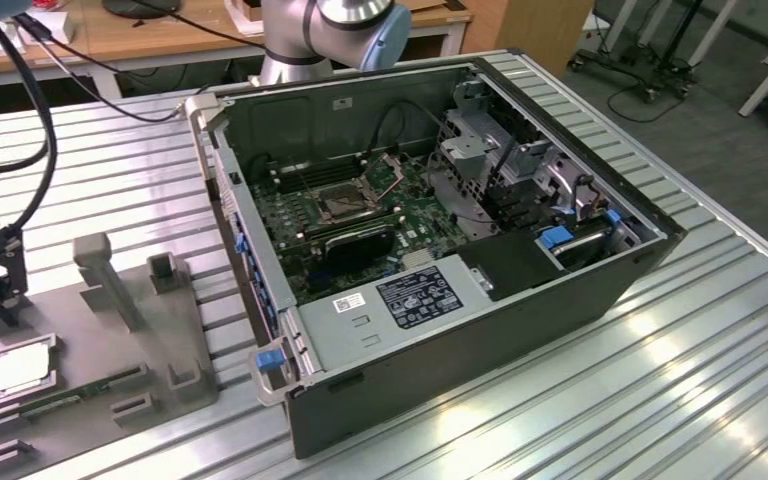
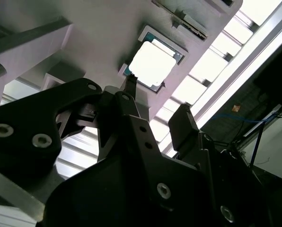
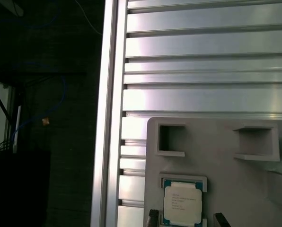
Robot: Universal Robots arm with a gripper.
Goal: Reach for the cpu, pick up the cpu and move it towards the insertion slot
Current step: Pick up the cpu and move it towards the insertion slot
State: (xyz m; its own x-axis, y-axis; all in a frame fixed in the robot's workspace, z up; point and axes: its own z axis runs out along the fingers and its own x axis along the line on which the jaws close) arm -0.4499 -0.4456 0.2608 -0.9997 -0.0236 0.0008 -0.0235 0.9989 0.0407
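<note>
Both fingers (image 3: 154,220) of your black claw (image 3: 187,219) stood apart over the thin silvery-white square cpu (image 3: 181,203); you did best keeping it centred and level.

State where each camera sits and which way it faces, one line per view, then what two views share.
Exterior view: off the arm, high up, looking down at the open case and tray; the arm shows beyond the case.
First wrist view: on the wrist, looking down at the cpu in the tray; fingertips show.
Second wrist view: on the wrist, looking along the open gripper toward the cpu.
Shared: both wrist views show the cpu in the tray and the fingertips.
</note>
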